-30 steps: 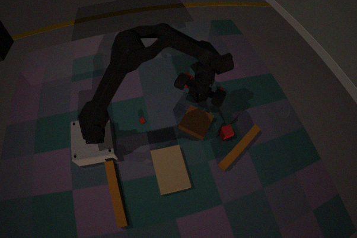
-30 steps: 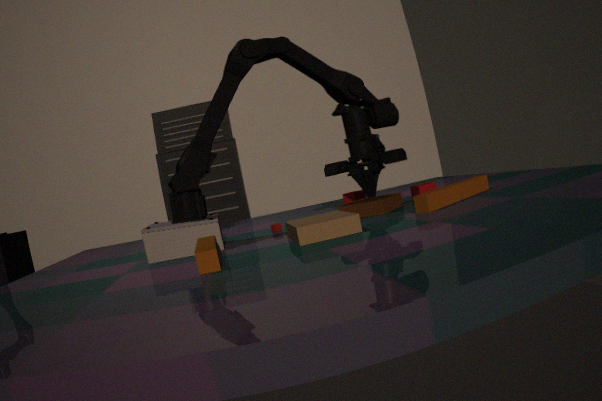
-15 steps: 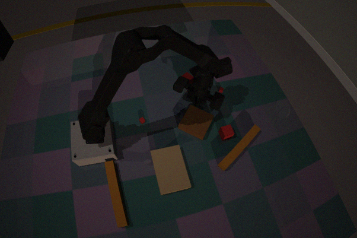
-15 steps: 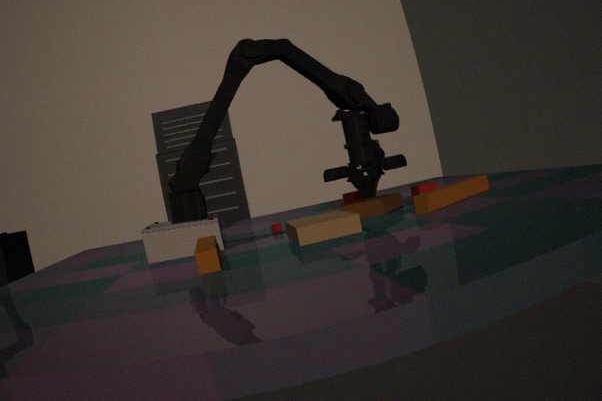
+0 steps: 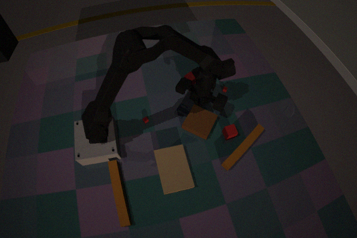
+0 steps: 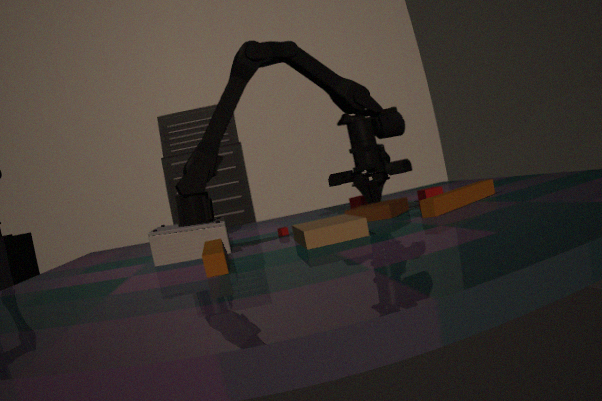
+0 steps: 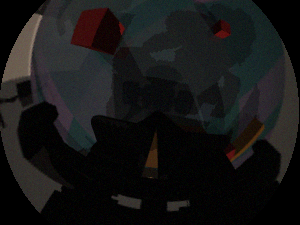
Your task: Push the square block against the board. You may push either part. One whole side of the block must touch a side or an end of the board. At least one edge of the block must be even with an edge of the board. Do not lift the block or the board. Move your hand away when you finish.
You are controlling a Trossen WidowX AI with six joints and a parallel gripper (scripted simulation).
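Square block: flat brown slab, lying a little right of centre in the top view. It sits turned diamond-wise to the frame; one corner points to the upper left under the arm's wrist, the opposite corner to the lower right. No long axis, its sides being about equal. In the exterior view it lies low on the mat, right of centre.

Board: long orange strip, right of the block and apart from it. Its long axis runs from the lower left to the upper right of the top view. In the exterior view it lies at the right, its far end raised toward the upper right of the frame.

Gripper: fingers together, with nothing between them. It points straight down, its tip at the far upper edge of the square block; whether it touches cannot be told.

Red cube: lies between the square block and the board, near both.

Small red cube: left of the square block, well apart.

Tan slab: rectangular, below the square block, long axis nearly up and down the top view.

Second orange strip: lower left, long axis nearly vertical in the frame, upper end near the grey base plate.

Chequered mat: purple and teal squares, under all items.

Wrist view: dark; a red cube shows at upper left.
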